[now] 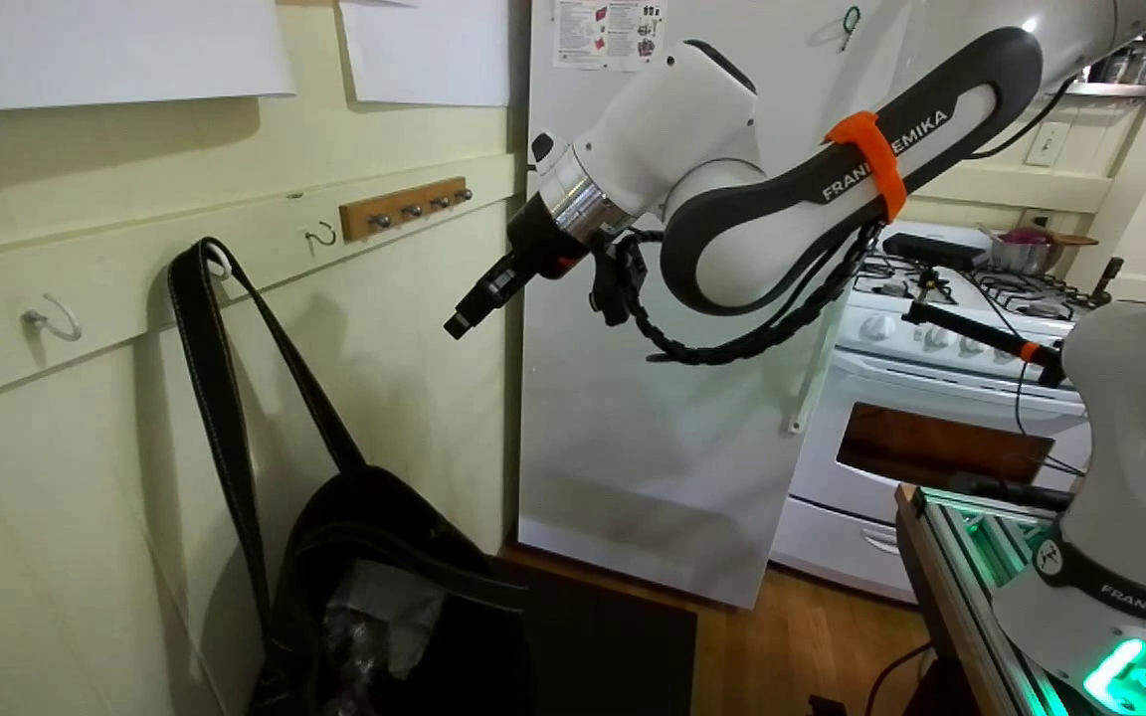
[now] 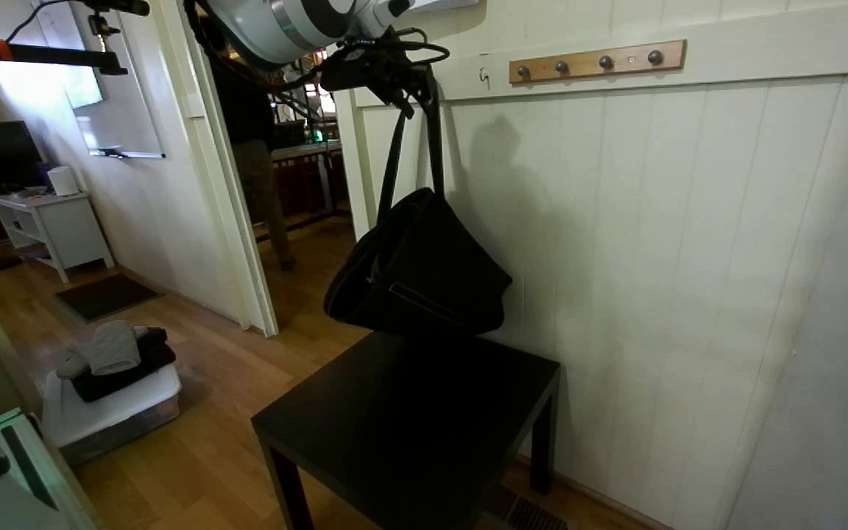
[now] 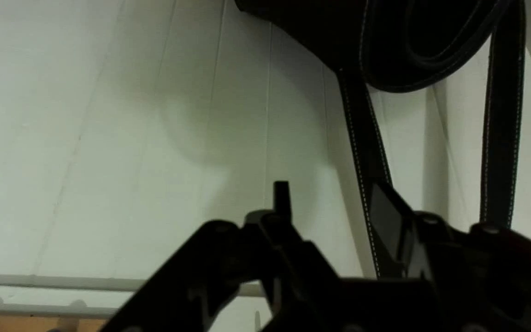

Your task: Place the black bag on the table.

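The black bag (image 2: pixel 424 272) hangs by a looped strap (image 1: pixel 213 388) from a white hook (image 1: pixel 221 265) on the pale wall (image 2: pixel 659 221), its mouth gaping in an exterior view to show a gray-white piece (image 1: pixel 399 607) and crinkled clear plastic (image 1: pixel 354 641) inside; what either is, I cannot tell. Below the bag stands the black table (image 2: pixel 394 427), and whether the bag's underside touches the tabletop the views leave unclear. My gripper (image 3: pixel 332 207) points downward at a slant, higher than the bag's body and to its right in an exterior view, my fingers (image 3: pixel 385 221) parted with a clear gap and gripping nothing; in the wrist view a length of strap runs behind one of them. Above the bag's body in both exterior views, and to its right in one, a wooden peg rack (image 2: pixel 583 63) is fixed to the wall. Left of the bag in an exterior view, a plastic bin (image 2: pixel 133 430) sits lidded on the floor (image 2: pixel 174 464), folded gray cloth (image 2: pixel 115 347) and black cloth (image 2: pixel 126 377) piled on top, its contents too dim to make out. Farther left of the bag, a small white cabinet (image 2: pixel 74 228) bears a white cylinder (image 2: pixel 63 181). Well to the bag's right in an exterior view, a metal pot (image 1: pixel 1016 259) rests on a white stove (image 1: pixel 916 388), something reddish-purple (image 1: pixel 1024 236) showing above its rim.
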`<state>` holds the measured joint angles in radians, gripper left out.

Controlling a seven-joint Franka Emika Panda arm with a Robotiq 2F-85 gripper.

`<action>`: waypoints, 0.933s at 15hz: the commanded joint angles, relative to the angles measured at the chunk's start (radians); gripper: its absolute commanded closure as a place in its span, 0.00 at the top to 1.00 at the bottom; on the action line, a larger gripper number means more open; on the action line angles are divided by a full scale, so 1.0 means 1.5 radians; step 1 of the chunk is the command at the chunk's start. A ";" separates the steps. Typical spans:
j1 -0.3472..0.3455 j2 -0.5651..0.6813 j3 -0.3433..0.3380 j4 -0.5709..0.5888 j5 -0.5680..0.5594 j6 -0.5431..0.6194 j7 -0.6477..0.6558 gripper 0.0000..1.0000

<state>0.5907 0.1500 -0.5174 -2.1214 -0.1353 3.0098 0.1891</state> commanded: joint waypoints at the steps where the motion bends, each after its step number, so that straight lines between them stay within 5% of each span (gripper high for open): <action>1: -0.024 0.001 0.026 0.002 0.045 0.004 -0.041 0.82; 4: -0.040 0.004 0.043 0.007 0.073 0.000 -0.063 1.00; 6: -0.054 0.008 0.057 0.014 0.096 -0.004 -0.084 1.00; 7: -0.155 0.008 0.156 0.023 0.060 -0.006 -0.063 1.00; 8: -0.177 0.015 0.180 0.033 0.070 -0.010 -0.074 1.00; 9: -0.145 0.032 0.155 0.049 0.138 -0.009 -0.131 1.00; 14: -0.243 0.104 0.257 0.137 0.244 -0.039 -0.255 1.00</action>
<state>0.2966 0.2230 -0.2032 -2.0197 0.1437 3.0003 -0.0916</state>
